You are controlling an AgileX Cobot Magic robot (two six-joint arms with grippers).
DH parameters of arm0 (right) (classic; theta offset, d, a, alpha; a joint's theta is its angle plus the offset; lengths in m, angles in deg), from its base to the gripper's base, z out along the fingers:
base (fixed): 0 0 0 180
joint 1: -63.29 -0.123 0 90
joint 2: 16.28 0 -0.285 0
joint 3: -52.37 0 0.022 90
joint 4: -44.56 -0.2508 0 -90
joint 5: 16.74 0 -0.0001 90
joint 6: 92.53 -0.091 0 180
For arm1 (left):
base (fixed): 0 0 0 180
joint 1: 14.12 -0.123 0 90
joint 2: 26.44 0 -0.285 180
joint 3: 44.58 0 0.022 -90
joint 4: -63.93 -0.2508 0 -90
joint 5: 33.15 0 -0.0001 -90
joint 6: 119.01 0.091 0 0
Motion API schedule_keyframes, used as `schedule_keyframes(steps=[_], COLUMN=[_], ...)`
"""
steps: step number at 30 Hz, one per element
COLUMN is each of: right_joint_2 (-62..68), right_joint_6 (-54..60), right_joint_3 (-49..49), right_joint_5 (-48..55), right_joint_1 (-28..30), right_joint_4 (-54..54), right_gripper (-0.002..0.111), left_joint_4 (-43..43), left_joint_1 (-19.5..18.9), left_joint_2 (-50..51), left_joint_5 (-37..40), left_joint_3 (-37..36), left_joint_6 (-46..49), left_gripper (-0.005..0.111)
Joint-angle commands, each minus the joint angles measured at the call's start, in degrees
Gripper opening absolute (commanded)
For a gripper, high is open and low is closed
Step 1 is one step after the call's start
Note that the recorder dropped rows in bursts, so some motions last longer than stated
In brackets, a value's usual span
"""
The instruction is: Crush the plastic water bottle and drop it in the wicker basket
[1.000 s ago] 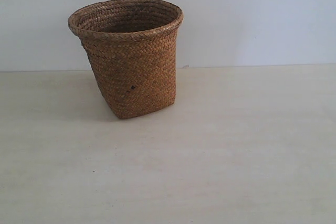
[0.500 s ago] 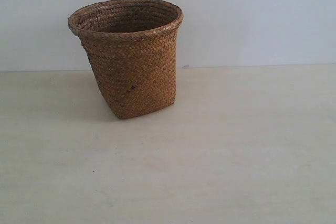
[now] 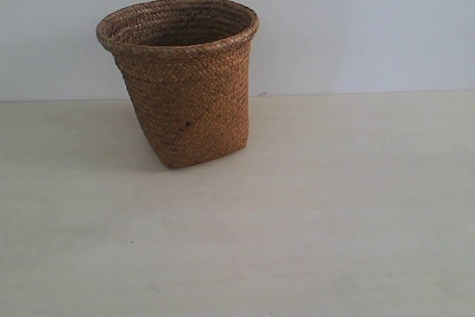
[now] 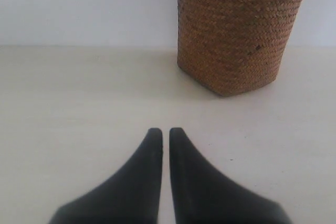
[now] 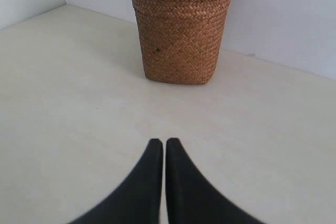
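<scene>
Wicker basket (image 3: 180,83) stands upright on the pale table (image 3: 334,220), back toward the white wall (image 3: 356,20), at about ten o'clock from the middle of the exterior view. Its round rim is open upward and nothing shows inside from this angle. The plastic water bottle appears in none of the three views, so neither its place nor its long axis can be told; it may lie in the basket already, or off camera.

Neither arm shows in the exterior view. In its own wrist view, the left gripper (image 4: 165,132) has its jaws drawn together with only a thin slit between the black fingers, holding nothing; the basket sits at about one o'clock from its tips, near but apart. The right gripper (image 5: 164,142) is likewise closed and empty, the basket at about twelve o'clock from it and a little farther off. The left arm looks the nearer of the two.

The tabletop around both grippers is bare, with free room on every side of the basket. The only edge to mind is the wall line just behind the basket, which limits approach from the far side.
</scene>
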Motion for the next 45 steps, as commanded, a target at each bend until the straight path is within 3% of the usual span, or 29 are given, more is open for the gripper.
schedule_keyframes(steps=[1,5,10,17,45], right_joint_2=[-0.2,-0.2,-0.2,-0.2,-0.2], right_joint_6=[0.2,0.2,0.2,0.2,0.2], right_joint_3=[0.3,0.3,0.3,0.3,0.3], right_joint_5=[-0.5,-0.5,-0.5,-0.5,-0.5], right_joint_1=[0.1,0.1,0.1,0.1,0.1], right_joint_4=[-0.1,-0.1,-0.1,-0.1,-0.1], right_gripper=[0.000,0.000,0.000,0.000,0.000], left_joint_4=[-5.9,-9.7,-9.7,-9.7,-11.2], left_joint_1=[-0.1,-0.1,-0.1,-0.1,-0.1], left_joint_2=[-0.2,-0.2,-0.2,-0.2,-0.2], left_joint_5=[-0.1,-0.1,-0.1,-0.1,-0.1], left_joint_3=[-0.2,-0.2,-0.2,-0.2,-0.2], left_joint_6=[-0.4,-1.6,-13.0,-7.0,-6.4], left_gripper=[0.004,0.004,0.004,0.004,0.004])
